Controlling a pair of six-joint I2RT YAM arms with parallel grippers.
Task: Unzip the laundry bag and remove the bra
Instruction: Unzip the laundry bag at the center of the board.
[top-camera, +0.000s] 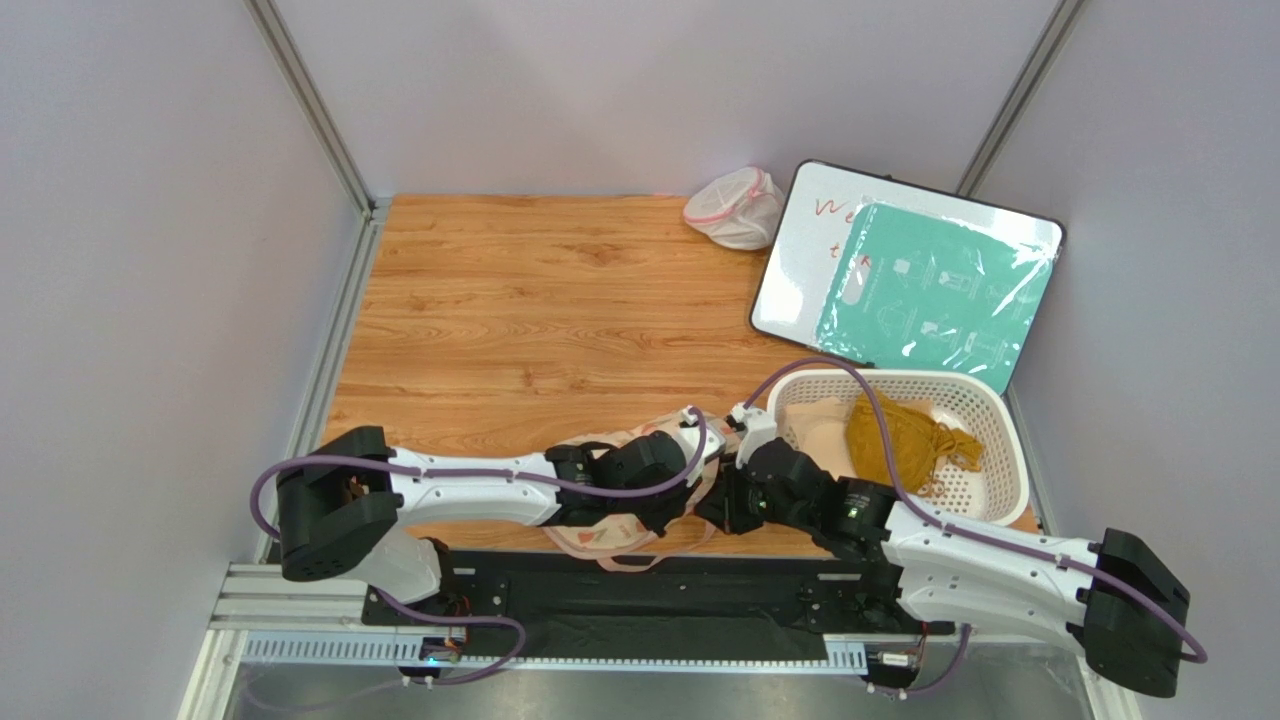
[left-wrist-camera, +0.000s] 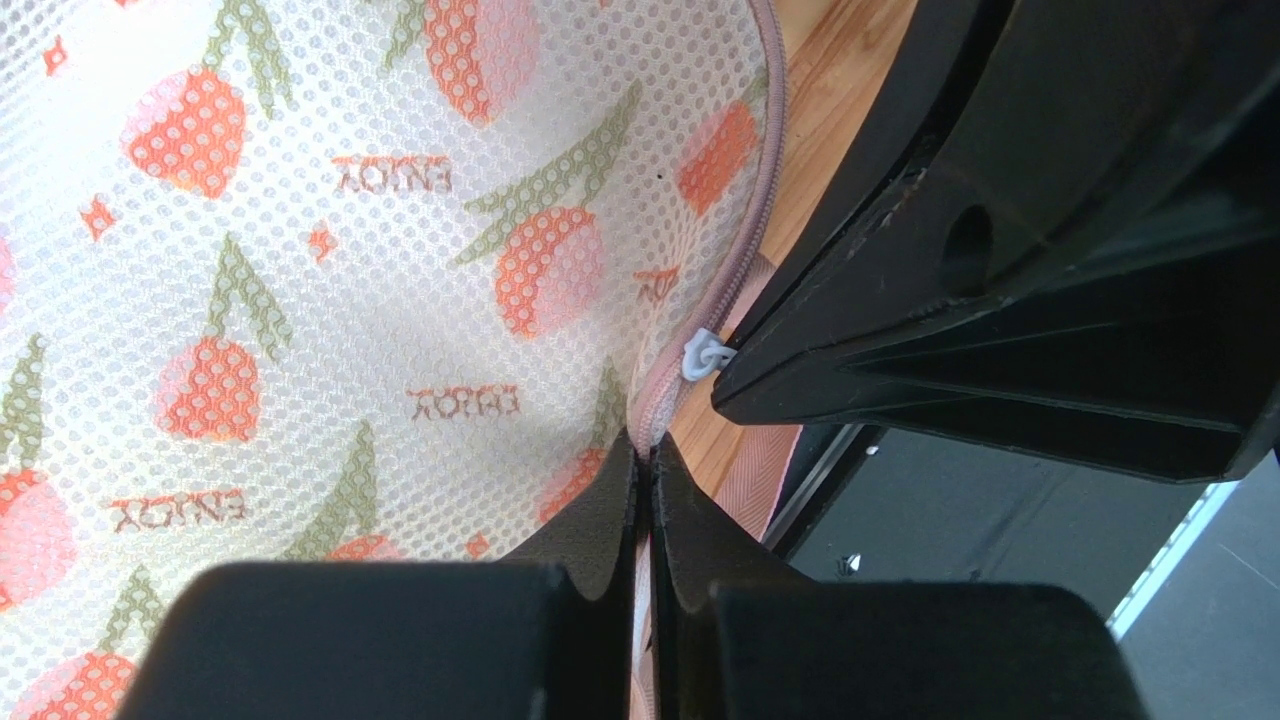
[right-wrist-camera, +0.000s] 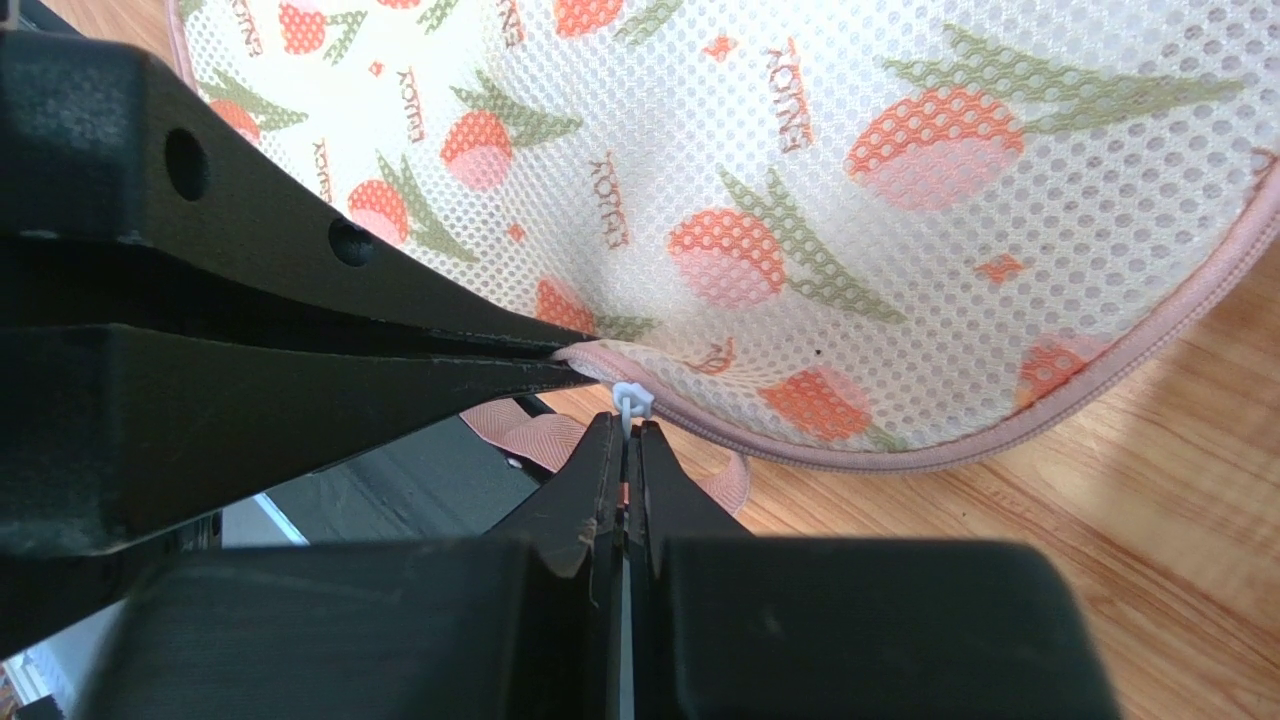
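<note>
While closed, both jaws on laundry bag (left-wrist-camera: 376, 300)

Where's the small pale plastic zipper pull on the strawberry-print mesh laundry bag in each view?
Top external: not visible; the laundry bag itself is mostly covered.
Left wrist: zipper pull right of centre, at the right gripper tip.
Right wrist: centre, just above that gripper's shut fingertips.
Shared landmark: the bag's pink zipper edging.

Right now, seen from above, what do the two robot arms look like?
Both the left arm and right arm have white links with chunky black joints, and a purple cable loops along each. The left gripper and right gripper have flat, tapered black fingers.
</note>
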